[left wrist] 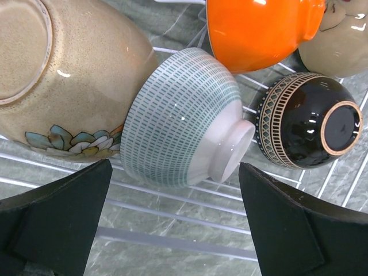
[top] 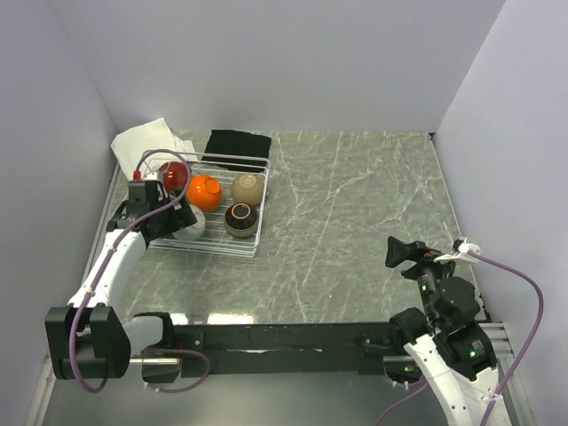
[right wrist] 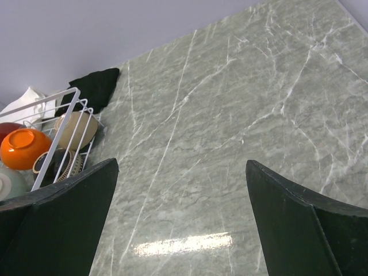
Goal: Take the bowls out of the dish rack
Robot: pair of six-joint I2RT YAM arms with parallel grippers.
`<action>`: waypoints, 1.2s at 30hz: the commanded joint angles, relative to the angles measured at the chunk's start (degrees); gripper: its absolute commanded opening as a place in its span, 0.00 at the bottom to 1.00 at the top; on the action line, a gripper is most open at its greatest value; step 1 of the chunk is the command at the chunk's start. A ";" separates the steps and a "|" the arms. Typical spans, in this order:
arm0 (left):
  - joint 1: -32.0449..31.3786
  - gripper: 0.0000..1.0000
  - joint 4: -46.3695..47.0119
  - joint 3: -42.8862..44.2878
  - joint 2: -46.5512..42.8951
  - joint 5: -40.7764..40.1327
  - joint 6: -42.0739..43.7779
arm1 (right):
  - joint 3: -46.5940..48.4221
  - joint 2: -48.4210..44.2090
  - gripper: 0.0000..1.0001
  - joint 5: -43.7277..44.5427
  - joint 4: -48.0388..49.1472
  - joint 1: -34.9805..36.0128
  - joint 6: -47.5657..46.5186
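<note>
Fingers [left wrist: 63, 213] of your left gripper [top: 177, 220] stand spread and hold nothing. The pale teal bowl [left wrist: 178, 121] lies between and just past their tips. It rests on its side on the wires of the dish rack [top: 232, 161], its white foot ring turned toward the right-hand finger. The wrist view does not show whether either finger touches it.

The tan-brown bowl [left wrist: 69, 75] is pressed against its left flank, base toward the camera, with a painted flower of teal and cream petals low on its wall. The orange bowl [left wrist: 259, 29] sits just beyond it, and the beige bowl [left wrist: 339, 46] sits beside the orange one. The dark brown bowl [left wrist: 310, 123] lies tilted just right of the teal foot ring, showing a tan-edged foot and a band of triangle pattern. The dark red bowl [top: 175, 174] occupies the rack's far-left corner. All six bowls are inside the rack.

The rack stands in the far-left part of the tabletop [top: 355, 222], its left rim near the left wall. The white cloth [top: 146, 142] lies behind it in the corner, and the black cloth [top: 237, 144] lies just beyond its far rim. Green marbled stone runs from the rack's right rim to the right wall, and a strip of it separates the near rim from the arm bases.

Your right gripper [top: 401, 253] hangs near the right edge, well apart from the rack. Its fingers [right wrist: 63, 224] are parted over bare stone.
</note>
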 commanded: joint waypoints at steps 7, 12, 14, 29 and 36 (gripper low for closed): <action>0.03 0.99 8.08 -3.40 -1.75 -1.18 -1.67 | -0.39 -14.75 1.00 0.36 2.35 -0.55 0.25; 1.00 0.99 10.37 -6.22 -2.36 0.66 -3.95 | -0.48 -14.84 1.00 0.28 2.44 -0.47 0.25; 1.53 1.00 10.99 -7.09 -2.80 1.01 -4.40 | -0.48 -14.84 1.00 0.19 2.44 -0.55 0.25; 2.41 0.88 11.70 -8.59 -4.39 7.61 -6.60 | -0.48 -14.84 1.00 0.01 2.52 -0.64 0.16; 2.41 0.81 10.82 -8.07 -3.86 8.31 -5.98 | -0.48 -14.67 1.00 0.10 2.52 -0.64 0.34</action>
